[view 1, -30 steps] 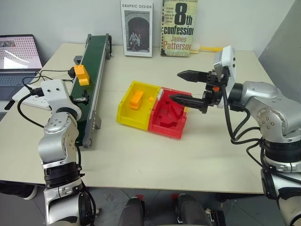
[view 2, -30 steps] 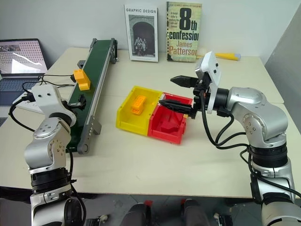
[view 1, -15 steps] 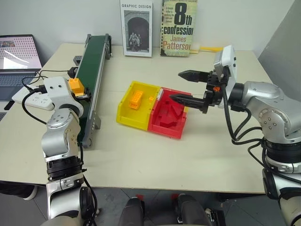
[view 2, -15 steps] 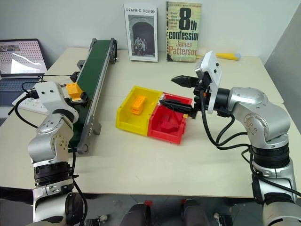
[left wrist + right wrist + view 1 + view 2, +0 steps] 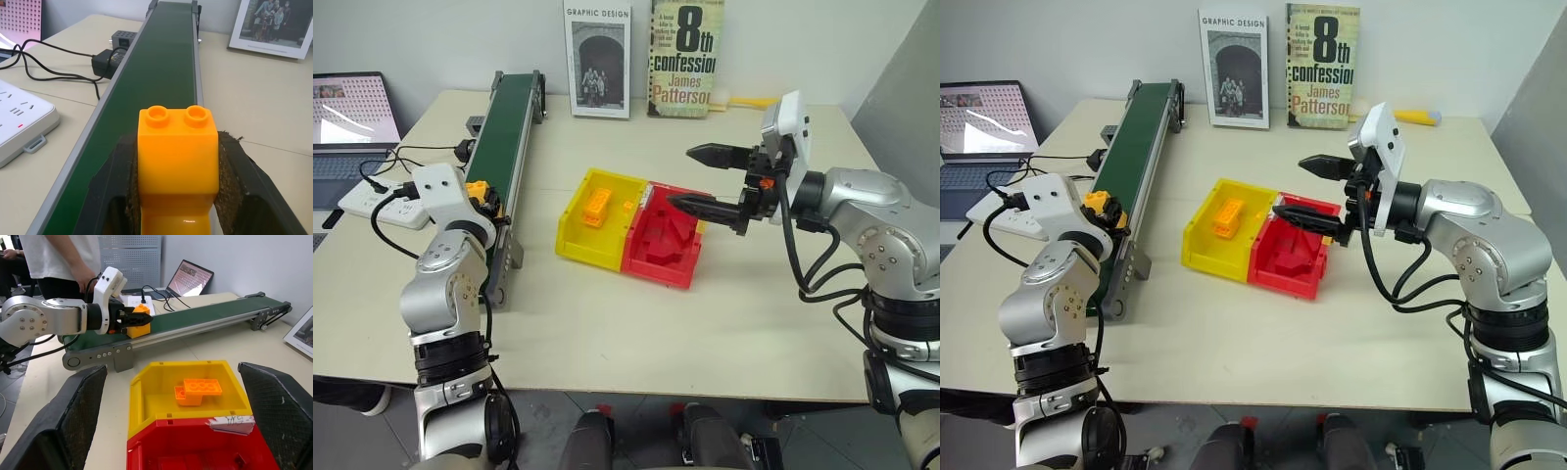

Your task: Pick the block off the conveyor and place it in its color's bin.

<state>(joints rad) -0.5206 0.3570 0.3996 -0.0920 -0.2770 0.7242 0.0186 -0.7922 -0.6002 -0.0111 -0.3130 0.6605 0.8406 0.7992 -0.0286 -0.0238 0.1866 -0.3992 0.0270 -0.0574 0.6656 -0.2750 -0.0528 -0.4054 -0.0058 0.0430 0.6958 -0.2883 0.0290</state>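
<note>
I see a light beige table [image 5: 636, 323] standing against a plain pale wall [image 5: 440, 39]. Two books [image 5: 598, 59] lean on this wall at the far edge. A laptop [image 5: 347, 113] and a white power strip [image 5: 372, 196] are near the far left corner. The floor [image 5: 636, 416] below is grey.

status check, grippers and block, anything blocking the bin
Left gripper shut on the block over the conveyor. Right gripper open, above the red tray. Yellow bin holds an orange brick; nothing blocking.
</note>
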